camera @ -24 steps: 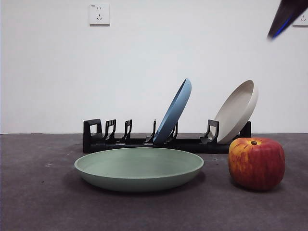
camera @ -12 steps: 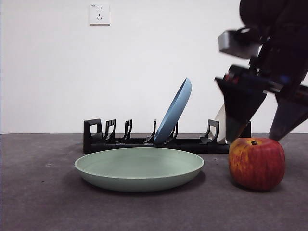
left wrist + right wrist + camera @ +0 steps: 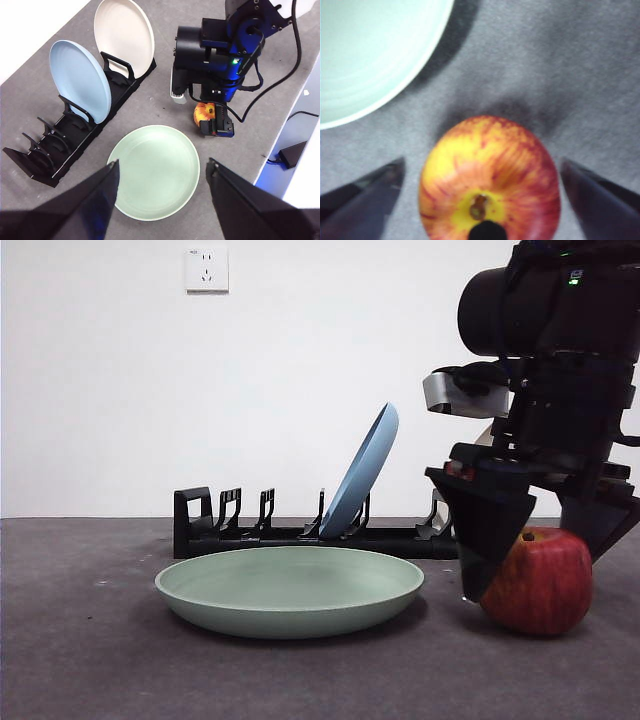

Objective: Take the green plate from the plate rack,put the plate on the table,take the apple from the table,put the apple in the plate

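Note:
The green plate point(image 3: 290, 590) lies flat on the table point(image 3: 90, 660) in front of the plate rack point(image 3: 290, 533). The apple point(image 3: 540, 585) stands upright on the table just to the right of the plate. My right gripper point(image 3: 545, 540) has come down over the apple, open, with one jaw on each side of it. The right wrist view shows the apple point(image 3: 487, 175) between the open jaws of the right gripper point(image 3: 482, 170), with gaps on both sides. My left gripper point(image 3: 162, 164) is open and empty, high above the green plate point(image 3: 155, 172).
A blue plate point(image 3: 360, 470) leans in the middle of the rack. A beige plate point(image 3: 125, 35) leans at the rack's end nearest the right arm point(image 3: 225, 55), behind the apple point(image 3: 202, 111). A table edge with cables point(image 3: 295, 150) lies beyond the apple.
The right arm has come down from the upper right corner to the apple; its open jaws now straddle it. The plate, rack and apple have not moved.

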Motion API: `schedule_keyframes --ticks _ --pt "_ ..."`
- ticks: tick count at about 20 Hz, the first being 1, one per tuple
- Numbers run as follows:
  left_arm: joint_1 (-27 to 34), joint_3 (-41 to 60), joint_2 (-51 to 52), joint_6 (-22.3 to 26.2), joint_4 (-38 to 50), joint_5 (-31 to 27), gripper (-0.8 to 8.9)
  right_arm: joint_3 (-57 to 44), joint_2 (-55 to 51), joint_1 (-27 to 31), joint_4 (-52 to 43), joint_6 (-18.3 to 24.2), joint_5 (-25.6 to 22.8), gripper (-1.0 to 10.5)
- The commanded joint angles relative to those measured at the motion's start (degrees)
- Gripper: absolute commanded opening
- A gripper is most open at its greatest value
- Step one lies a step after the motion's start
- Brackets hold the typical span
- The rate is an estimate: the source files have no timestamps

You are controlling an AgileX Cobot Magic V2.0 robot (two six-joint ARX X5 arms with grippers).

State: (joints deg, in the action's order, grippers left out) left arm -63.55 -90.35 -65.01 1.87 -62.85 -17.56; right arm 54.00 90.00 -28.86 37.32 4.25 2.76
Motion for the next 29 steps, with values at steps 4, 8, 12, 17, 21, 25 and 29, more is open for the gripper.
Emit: schedule_keyframes --ticks 4,8,12,17,21,25,29 --pt "-0.1 0.0 0.0 -0.5 0.2 -0.3 2.91 0.1 0.4 -0.1 1.5 -1.9 -0.2 -0.2" --pt "-0.1 0.0 0.0 -0.5 0.2 -0.3 2.92 0.1 -0.8 -0.1 1.6 -1.9 -0.2 -0.2" --pt "-0.1 0.0 0.0 -0.4 0.2 -0.3 2.91 0.5 -6.6 -0.5 1.5 -2.4 -0.7 -0.2" --pt "-0.1 0.0 0.0 -0.4 0.2 -0.2 2.91 5.7 -9.1 -3.3 1.3 -2.3 -1.6 -0.2" --pt "-0.1 0.0 0.0 -0.4 0.2 -0.2 2.91 12.3 -5.3 -8.5 -1.0 -2.3 -1.7 -0.2" --pt "-0.1 0.0 0.0 -0.4 0.2 -0.1 2.91 18.6 3.7 -11.7 -2.3 -2.3 -1.6 -0.2" --pt "-0.1 0.0 0.0 -0.4 0.1 -0.1 2.91 22.5 13.1 -13.4 -2.6 -2.2 -1.6 -0.2"
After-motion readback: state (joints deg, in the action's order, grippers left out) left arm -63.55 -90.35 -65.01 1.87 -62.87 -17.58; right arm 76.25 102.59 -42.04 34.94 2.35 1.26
